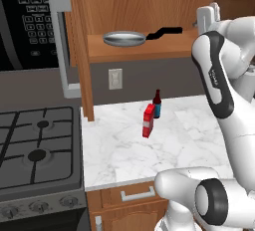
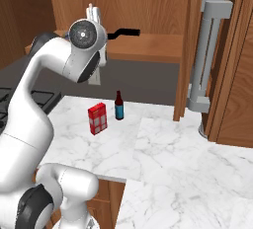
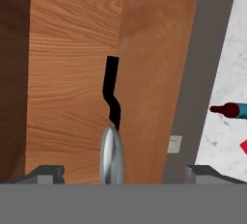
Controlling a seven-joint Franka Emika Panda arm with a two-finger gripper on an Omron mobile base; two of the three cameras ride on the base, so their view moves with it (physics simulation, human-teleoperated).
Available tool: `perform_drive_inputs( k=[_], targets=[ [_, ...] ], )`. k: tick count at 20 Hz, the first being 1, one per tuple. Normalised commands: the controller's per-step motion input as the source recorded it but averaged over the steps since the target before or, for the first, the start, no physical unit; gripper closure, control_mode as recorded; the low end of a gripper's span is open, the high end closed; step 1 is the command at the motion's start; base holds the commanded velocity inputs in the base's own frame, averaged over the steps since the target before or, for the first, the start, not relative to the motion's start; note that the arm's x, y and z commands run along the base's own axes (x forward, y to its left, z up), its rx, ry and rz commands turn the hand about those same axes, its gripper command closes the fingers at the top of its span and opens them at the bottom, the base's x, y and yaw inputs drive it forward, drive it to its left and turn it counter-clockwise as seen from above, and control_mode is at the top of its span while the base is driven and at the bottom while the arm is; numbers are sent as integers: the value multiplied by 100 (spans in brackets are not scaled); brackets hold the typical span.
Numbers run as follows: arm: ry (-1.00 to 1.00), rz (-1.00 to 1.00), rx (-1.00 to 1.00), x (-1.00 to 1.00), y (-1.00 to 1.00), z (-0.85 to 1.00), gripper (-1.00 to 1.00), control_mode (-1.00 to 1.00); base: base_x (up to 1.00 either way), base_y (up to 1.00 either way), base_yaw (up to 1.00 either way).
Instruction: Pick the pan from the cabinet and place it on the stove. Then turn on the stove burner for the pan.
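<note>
- Pan (image 1: 124, 38): the round, shallow silver-grey metal frying pan with the long black handle (image 1: 163, 32) lies flat on the open shelf of the tall brown wood-grain cabinet (image 1: 149, 1), its handle pointing toward the arm's side. It is not yet lifted.
- The gripper (image 3: 120, 172) faces the shelf in the hand view, rolled so the pan shows edge-on as a thin grey sliver (image 3: 111, 155) between the two dark fingers (image 3: 46, 174). The fingers stand spread wide and grasp nothing.
- Risk, as I judge it: closing on the rim rather than the handle could let the smooth metal slip or tip the pan as it comes off the shelf, since the long handle pulls the weight to one side.
- The open cabinet door with its silver bar handle (image 1: 62, 51) hangs between the shelf and the dark grey gas stove (image 1: 35, 145) in the left base view. A straight sideways carry could knock the pan or the wrist against it.
- Drawing the pan out low could catch the shelf's front lip.
- On the white marble table (image 1: 149, 145) below stand a red carton (image 1: 148, 121) and a dark bottle with a blue label (image 1: 157, 104), just beside each other. A dropped pan, or a low swing of the elbow, would topple them.
- The row of small grey knobs (image 1: 35, 207) sits at the stove's front edge, untouched.
</note>
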Motion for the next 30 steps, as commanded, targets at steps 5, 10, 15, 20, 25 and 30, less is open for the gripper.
perform_drive_inputs(
  k=[5,10,15,20,25,30],
  targets=[
    [0,0,1,22,0,-23,-100,-100,0,0,0],
    [0,0,2,22,0,-26,-100,-100,0,0,0],
    [0,0,1,20,0,-30,-100,-100,0,0,0],
    [0,0,0,12,0,-24,-100,-100,0,0,0],
    [0,0,1,1,0,-14,-100,-100,0,0,0],
    [0,0,0,0,0,-2,-100,-100,0,0,0]
  ],
)
